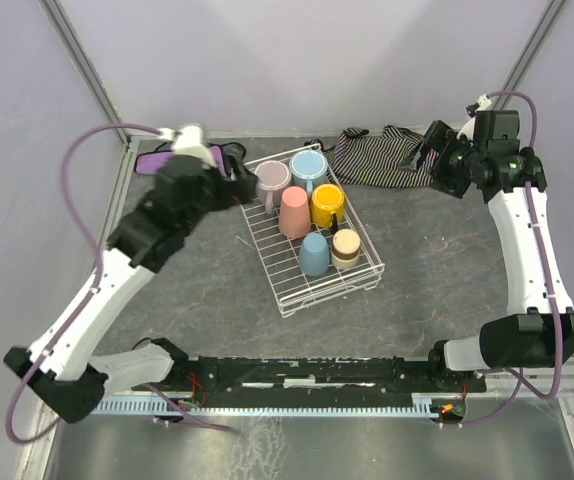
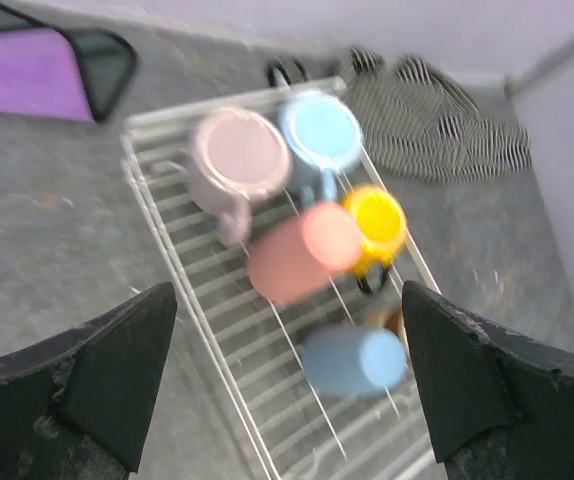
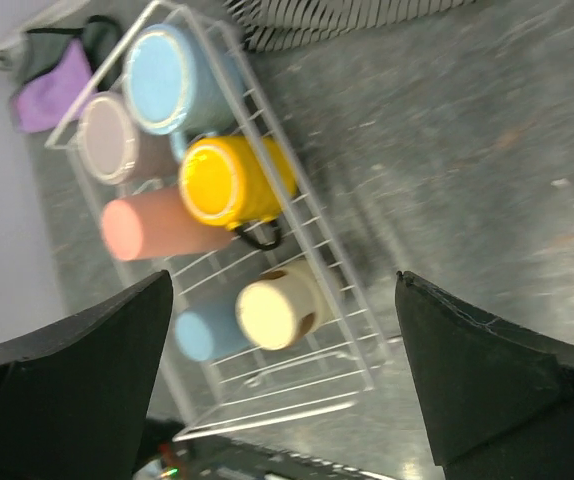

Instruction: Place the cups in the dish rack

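The white wire dish rack (image 1: 332,292) lies mid-table and holds several cups. At its far end stand a pale pink mug (image 1: 272,178) and a light blue mug (image 1: 308,165). In front of them come a salmon tumbler (image 1: 294,212) and a yellow mug (image 1: 327,205), then a blue tumbler (image 1: 314,254) and a cream cup (image 1: 346,246). My left gripper (image 1: 239,186) hangs open above the rack's far left corner, empty; its view (image 2: 287,290) looks down on the cups. My right gripper (image 1: 430,150) is open and empty, raised right of the rack (image 3: 297,410), with the cream cup (image 3: 272,308) off to its left.
A black-and-white striped cloth (image 1: 382,155) lies at the back right of the rack. A purple cloth (image 1: 182,158) lies at the back left under my left arm. Pale lavender walls close in on three sides. A black rail (image 1: 317,372) runs along the near edge.
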`<state>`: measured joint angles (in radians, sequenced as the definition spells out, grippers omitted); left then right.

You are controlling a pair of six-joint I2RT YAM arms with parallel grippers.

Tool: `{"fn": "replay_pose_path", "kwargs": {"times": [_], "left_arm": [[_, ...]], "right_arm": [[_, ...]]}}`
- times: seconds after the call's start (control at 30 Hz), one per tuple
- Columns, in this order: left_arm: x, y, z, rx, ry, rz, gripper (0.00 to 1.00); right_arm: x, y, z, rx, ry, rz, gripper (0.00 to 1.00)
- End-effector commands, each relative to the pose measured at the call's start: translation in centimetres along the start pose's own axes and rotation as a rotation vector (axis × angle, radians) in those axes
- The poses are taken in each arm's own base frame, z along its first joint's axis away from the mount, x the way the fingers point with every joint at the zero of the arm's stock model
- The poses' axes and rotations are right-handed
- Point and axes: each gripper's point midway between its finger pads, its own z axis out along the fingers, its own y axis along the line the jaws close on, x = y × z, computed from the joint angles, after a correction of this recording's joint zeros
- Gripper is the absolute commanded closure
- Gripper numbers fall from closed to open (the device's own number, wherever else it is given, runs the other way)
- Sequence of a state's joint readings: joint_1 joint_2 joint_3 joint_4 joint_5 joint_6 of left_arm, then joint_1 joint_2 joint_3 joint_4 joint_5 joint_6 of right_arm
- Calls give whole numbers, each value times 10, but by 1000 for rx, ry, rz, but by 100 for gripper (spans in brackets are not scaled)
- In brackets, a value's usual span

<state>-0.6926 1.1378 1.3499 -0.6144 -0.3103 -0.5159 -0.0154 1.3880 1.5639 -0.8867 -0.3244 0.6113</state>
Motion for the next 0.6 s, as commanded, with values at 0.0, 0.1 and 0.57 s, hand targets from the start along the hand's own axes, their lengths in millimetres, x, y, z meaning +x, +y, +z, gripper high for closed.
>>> {"fn": "replay_pose_path", "kwargs": {"times": [0.0, 0.1, 0.57], "left_arm": [[-43, 27, 9, 76, -111, 15, 1], [-41, 68, 37, -68, -117, 47, 1], [41, 252, 77, -288, -282, 234, 1]], "right_arm": [[-24, -40, -8, 220, -59, -215, 0], [-24, -48, 4, 235, -26, -234, 0], [-42, -73, 49, 202, -5, -162, 0]]}}
